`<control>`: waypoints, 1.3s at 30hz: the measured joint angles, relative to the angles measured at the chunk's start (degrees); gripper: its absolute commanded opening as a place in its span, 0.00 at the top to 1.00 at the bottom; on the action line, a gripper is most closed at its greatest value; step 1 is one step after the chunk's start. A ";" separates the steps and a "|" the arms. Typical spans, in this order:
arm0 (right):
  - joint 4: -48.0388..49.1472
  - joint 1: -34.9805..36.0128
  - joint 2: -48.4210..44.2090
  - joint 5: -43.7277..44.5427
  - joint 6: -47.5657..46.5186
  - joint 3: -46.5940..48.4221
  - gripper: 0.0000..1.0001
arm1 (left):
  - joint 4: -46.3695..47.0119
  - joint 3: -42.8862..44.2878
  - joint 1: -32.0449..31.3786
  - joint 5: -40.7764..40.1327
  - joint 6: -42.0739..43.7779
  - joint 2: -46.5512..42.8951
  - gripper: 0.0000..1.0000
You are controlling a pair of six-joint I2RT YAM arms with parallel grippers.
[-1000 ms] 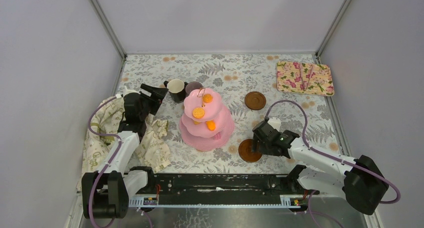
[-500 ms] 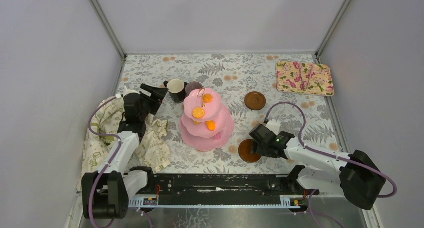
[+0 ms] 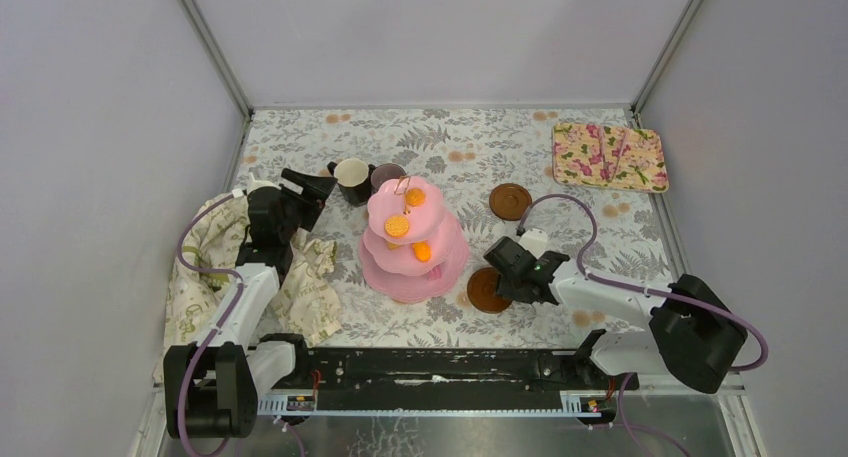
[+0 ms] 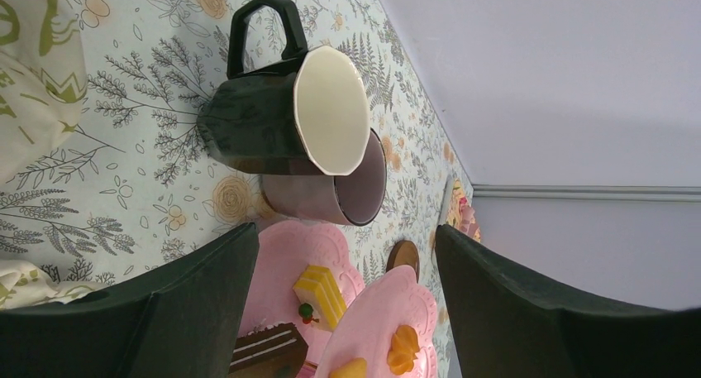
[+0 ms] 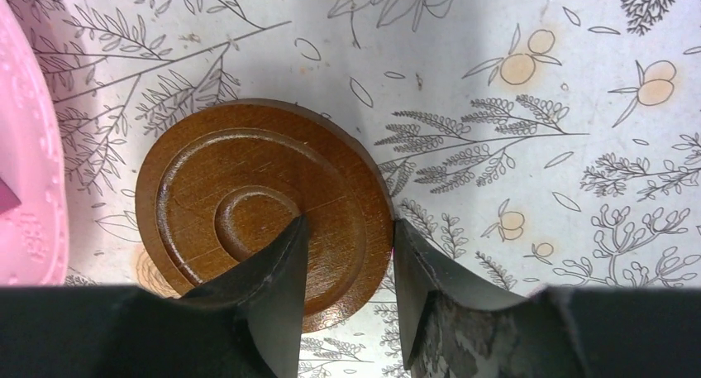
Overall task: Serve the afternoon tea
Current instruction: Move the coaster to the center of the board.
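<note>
The pink three-tier stand holds orange sweets in the middle of the table; the left wrist view also shows a yellow slice and a dark layered slice on it. Two dark mugs stand just behind it. My left gripper hangs open left of the mugs, holding nothing. One brown saucer lies by the stand's right foot. My right gripper straddles its right rim, jaws partly closed with a gap. A second saucer lies farther back.
A beige leaf-print cloth is bunched under the left arm at the table's left edge. A floral rectangular tray sits at the back right corner. Grey walls close in three sides of the patterned tabletop.
The right gripper moved left toward the stand while its jaws narrowed, and the near saucer slid left with it. The left arm stayed still.
</note>
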 measured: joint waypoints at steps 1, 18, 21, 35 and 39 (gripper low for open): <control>0.17 0.00 0.46 0.04 0.00 0.28 0.65 | 0.00 0.00 0.02 0.02 0.00 0.00 0.15; 4.46 -12.02 5.51 -0.04 -5.22 3.50 0.67 | 0.00 0.00 0.85 0.87 0.00 -0.02 0.15; 4.98 -14.16 7.06 -0.46 -6.78 4.70 0.67 | 0.00 0.00 1.01 1.09 0.00 -0.02 0.15; 10.14 -28.85 11.13 -5.01 -9.14 7.23 0.67 | -0.02 0.00 1.70 1.53 0.00 -0.02 0.15; 10.38 -32.46 11.58 -6.19 -9.16 7.67 0.67 | 0.00 0.00 1.77 1.88 -0.04 -0.02 0.15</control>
